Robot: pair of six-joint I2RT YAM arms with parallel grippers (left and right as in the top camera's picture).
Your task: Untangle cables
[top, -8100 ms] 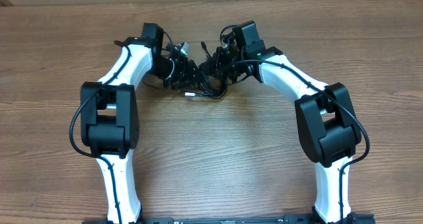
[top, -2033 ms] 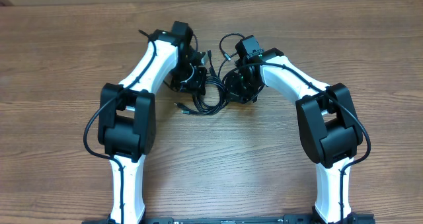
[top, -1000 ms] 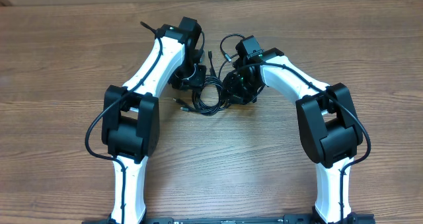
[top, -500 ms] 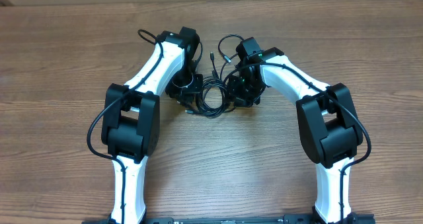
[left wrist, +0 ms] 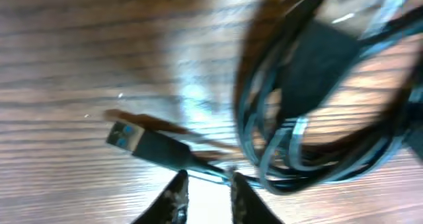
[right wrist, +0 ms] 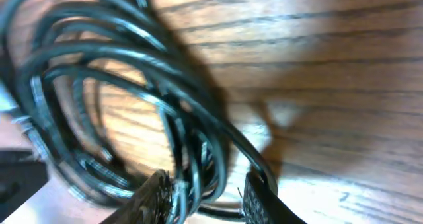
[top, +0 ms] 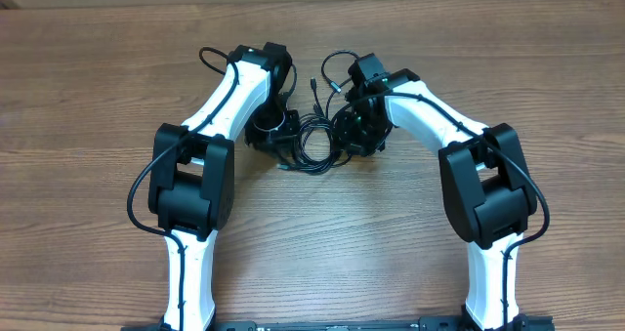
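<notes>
Left fingers (left wrist: 177, 199) are standing only a sliver apart, with one thin cord crossing right at their tips, so I cannot tell whether they are pinching it; that cord is running off to a flat silver plug (left wrist: 135, 139) lying free on the worktop (left wrist: 59, 65), its long axis pointing away from the loops; the cables (top: 311, 144) are lying bunched in a coil between the two arms, both wrists reaching down at its edges; right fingers (right wrist: 157, 196) are sitting spread with several strands of the coil passing through their gap, not visibly clamped; by my judgement the left arm is nearer the free end, and the coming pull is depending on drawing that plug outward, away from the coil
</notes>
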